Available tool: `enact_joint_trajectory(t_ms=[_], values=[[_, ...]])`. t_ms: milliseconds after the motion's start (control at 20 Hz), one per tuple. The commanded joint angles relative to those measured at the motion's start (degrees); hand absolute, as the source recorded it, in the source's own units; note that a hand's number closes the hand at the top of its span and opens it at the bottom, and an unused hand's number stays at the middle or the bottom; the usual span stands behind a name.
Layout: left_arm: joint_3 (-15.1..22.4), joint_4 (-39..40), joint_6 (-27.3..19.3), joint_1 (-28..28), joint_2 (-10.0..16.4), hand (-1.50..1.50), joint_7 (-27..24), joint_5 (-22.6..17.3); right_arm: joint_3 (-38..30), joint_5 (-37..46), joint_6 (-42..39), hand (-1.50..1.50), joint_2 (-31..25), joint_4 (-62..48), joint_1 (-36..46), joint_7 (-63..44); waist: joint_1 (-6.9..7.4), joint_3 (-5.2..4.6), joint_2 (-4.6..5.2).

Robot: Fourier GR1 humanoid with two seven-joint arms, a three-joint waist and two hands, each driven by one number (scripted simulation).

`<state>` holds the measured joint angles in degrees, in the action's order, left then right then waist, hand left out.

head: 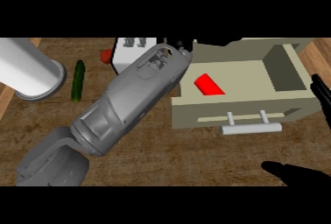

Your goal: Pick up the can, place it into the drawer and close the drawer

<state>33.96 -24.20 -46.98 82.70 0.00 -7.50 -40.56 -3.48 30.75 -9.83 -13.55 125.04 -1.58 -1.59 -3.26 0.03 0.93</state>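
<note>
Head view: the right hand (294, 172) shows at the lower right edge, spread wide and holding nothing. Left of it and a little farther stands the open drawer (194, 114), its handle (251, 128) on the nearest side. The red can (209, 84) lies inside the drawer, left of the right hand and just nearer than the left hand (177, 43). That hand is mostly cut off by the top edge of the view, so its state cannot be told. Well left of it lie a cucumber (78, 80) and a white cylinder (29, 70).
</note>
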Motion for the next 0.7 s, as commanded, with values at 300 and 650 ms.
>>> enact_joint_trajectory(t_ms=[300,650], values=[[-0.62,-1.62,-0.51,-0.52,0.0,-1.5,1.51,0.63,11.39,24.05,6.22,-1.5,-0.12,-14.03,6.25,-1.18,3.22,-0.04,-0.66],[-0.51,-6.39,-0.86,-2.99,4.0,-1.5,5.74,4.04,10.4,28.59,17.62,-1.5,3.12,-27.47,6.29,3.3,3.74,0.0,-1.05]])
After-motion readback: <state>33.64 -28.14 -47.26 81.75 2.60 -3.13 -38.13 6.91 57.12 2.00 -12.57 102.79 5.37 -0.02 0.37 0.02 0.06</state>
